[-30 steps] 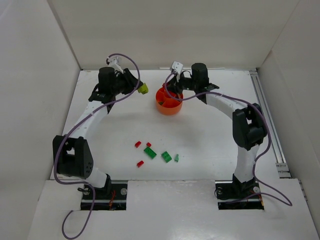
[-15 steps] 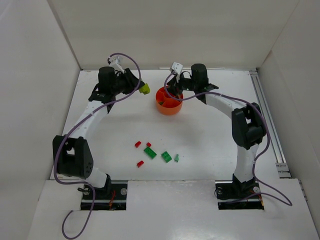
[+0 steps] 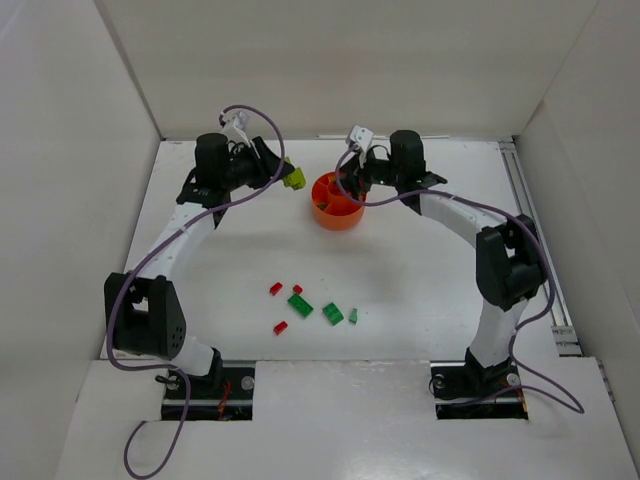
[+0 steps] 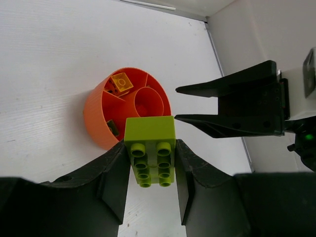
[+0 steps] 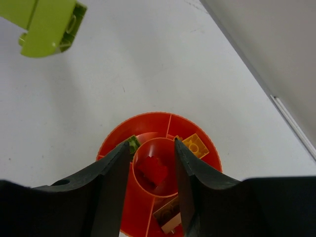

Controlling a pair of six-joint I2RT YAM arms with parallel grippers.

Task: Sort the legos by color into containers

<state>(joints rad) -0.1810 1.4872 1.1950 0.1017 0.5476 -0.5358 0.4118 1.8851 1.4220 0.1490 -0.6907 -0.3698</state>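
Note:
My left gripper [image 4: 150, 143] is shut on a lime brick [image 4: 149, 148], held in the air just left of the orange dish [image 3: 335, 220]. My right gripper [image 5: 151, 144] hangs open directly over the dish's [image 5: 158, 123] central ring, where a red brick [image 5: 153, 170] lies. A yellow brick [image 5: 195, 146], a green brick [image 5: 132, 144] and a brown brick [image 5: 168, 212] sit in separate outer compartments. On the table lie loose legos: red ones [image 3: 275, 288] [image 3: 297, 289] [image 3: 280, 327] and green ones [image 3: 300, 304] [image 3: 332, 313] [image 3: 353, 316].
White walls enclose the table on three sides. A rail [image 3: 535, 230] runs along the right edge. The loose bricks lie midway between the two arm bases, well in front of the dish.
The right gripper's jaws have parted over the dish and that arm has shifted slightly right. The left gripper has carried the lime brick a little closer to the dish.

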